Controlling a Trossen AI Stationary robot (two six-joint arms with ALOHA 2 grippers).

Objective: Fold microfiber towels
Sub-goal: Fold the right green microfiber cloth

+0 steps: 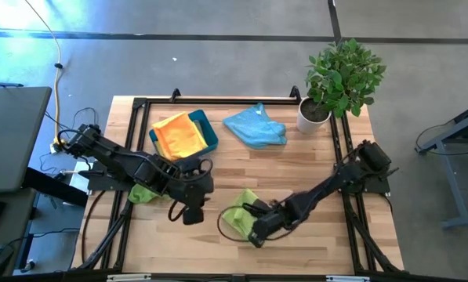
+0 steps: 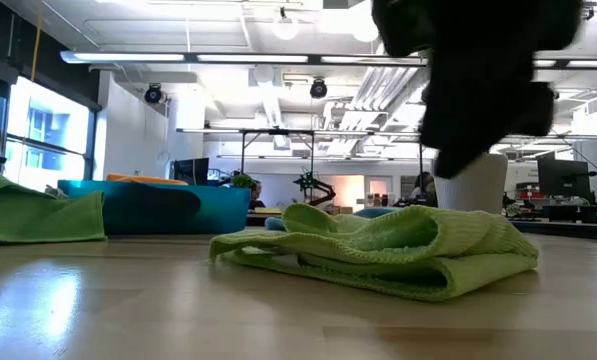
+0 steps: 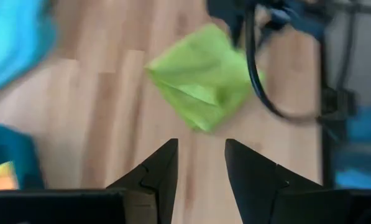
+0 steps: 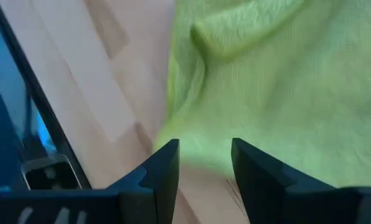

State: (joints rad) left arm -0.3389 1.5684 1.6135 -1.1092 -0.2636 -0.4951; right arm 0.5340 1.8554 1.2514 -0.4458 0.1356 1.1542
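No readable text, label or number shows in any view

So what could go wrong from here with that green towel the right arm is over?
The right end effector stands open just over the bunched lime green towel, so it may pinch several layers instead of one edge. The left end effector, also open, hovers close by, so the arms could bump. A second green towel lies under the left arm and could get dragged.

Soft, nubbly lime cloth towel on smooth, faintly glossy pale wood worktop; matt dark plastic fingers; smooth teal plastic tray.
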